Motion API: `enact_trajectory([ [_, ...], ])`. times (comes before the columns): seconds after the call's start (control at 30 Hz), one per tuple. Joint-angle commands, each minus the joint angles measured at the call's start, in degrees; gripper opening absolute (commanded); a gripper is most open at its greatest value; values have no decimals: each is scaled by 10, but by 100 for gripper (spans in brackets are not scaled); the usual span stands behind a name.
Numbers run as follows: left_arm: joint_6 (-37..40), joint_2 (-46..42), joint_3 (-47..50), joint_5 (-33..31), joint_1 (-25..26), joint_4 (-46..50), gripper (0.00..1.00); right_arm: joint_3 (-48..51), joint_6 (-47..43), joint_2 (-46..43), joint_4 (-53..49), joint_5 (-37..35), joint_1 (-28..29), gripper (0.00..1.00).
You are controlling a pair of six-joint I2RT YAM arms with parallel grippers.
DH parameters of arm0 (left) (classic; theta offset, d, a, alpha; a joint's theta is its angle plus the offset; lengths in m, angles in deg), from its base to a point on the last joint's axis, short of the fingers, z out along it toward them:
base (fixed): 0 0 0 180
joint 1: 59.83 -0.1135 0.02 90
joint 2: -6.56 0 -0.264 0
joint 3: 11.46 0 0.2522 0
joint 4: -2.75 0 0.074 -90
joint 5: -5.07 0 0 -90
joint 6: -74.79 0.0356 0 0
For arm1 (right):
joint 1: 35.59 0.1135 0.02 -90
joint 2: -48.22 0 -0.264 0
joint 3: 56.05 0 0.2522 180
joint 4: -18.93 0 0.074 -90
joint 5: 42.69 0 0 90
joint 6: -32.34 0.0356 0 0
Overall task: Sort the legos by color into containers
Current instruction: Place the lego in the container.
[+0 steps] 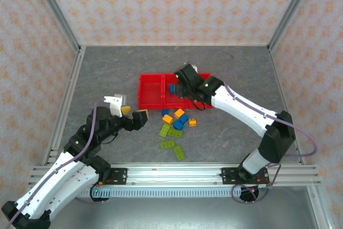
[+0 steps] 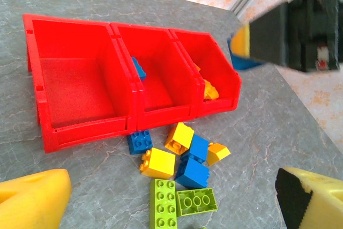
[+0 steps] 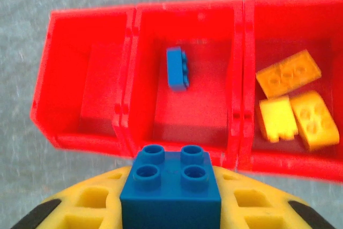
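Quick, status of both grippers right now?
Left gripper: open, holding nothing.
Right gripper: closed on a blue lego.

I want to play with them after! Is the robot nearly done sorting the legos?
Not yet. Done: three orange-yellow bricks in the right bin, one blue brick in the middle bin. In hand: the right gripper holds a square blue brick over the bins. To do: the left bin is empty, and loose lime green, blue and yellow bricks lie on the table.
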Motion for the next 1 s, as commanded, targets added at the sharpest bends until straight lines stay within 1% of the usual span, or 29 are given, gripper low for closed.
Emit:
enact_trajectory([
  [0.0,13,-2,5,-6,4,-17,99,-55,-54,64,-1,-6,-9,28],
  [0.2,14,-6,5,-4,3,-18,99,-142,-95,179,5,11,-33,28],
  [0.3,14,-13,6,-7,3,-18,99,-169,-109,225,1,13,-39,28],
  [0.4,13,-17,7,-7,3,-19,99,-177,-116,253,1,8,-40,29],
  [0.5,13,-17,7,-9,4,-19,99,-171,-117,267,3,8,-41,30],
  [0.6,13,-13,6,-8,4,-19,99,-156,-116,271,12,9,-41,34],
  [0.67,13,-10,6,-8,3,-19,99,-142,-112,272,21,12,-41,40],
  [0.87,14,-2,6,-4,4,-19,99,-114,-102,255,31,16,-41,51],
  [0.97,14,-2,6,-3,3,-19,99,-115,-100,248,28,16,-41,53],
])
